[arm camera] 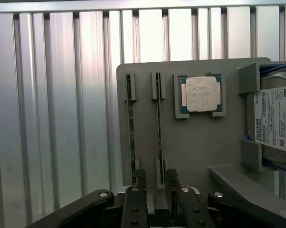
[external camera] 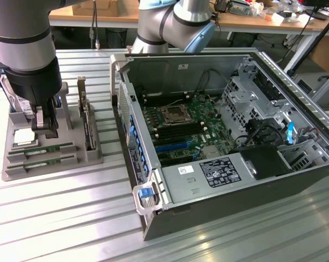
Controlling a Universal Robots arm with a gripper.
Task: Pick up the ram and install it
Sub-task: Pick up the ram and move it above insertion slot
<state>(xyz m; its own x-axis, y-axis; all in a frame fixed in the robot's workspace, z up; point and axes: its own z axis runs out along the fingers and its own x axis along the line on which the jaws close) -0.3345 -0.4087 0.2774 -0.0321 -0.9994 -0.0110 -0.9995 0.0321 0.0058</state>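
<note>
- Hangs the hand (arm camera: 156, 183) low over one end of the tray (arm camera: 195, 142), fingers (arm camera: 138, 199) parted to a narrow gap, gripping nothing.
- Holds those fingers above the near end of the ram (arm camera: 158, 128), one on each side; neither is down beside the stick yet.
- Seats that ram on edge in its tray slot, lying full length, not lifted.
- Sets a second ram (arm camera: 130, 128) in the parallel slot just beside it, outside the fingers, on the side away from the CPU (arm camera: 200, 94).
- Holds the CPU flat in a square recess of the tray, near the ram's far end.
- Carries a hard drive (arm camera: 276, 118) in the bay beyond the CPU, white label facing the wrist camera.
- Stands a card (external camera: 87, 123) upright, metal bracket on top, along the tray edge nearest the case (external camera: 235, 199).
- Rests the tray on the ribbed metal table (external camera: 71, 218), to the exterior view's left of the case and apart from it.
- Leaves the case open on top, with the motherboard (external camera: 175, 117) in plain sight: a square socket in the middle, long dark slots on both sides of it.
- Rises as a grey arm (external camera: 22, 49) straight up from the hand at the exterior view's left, with a blue-capped joint behind the case.
</note>
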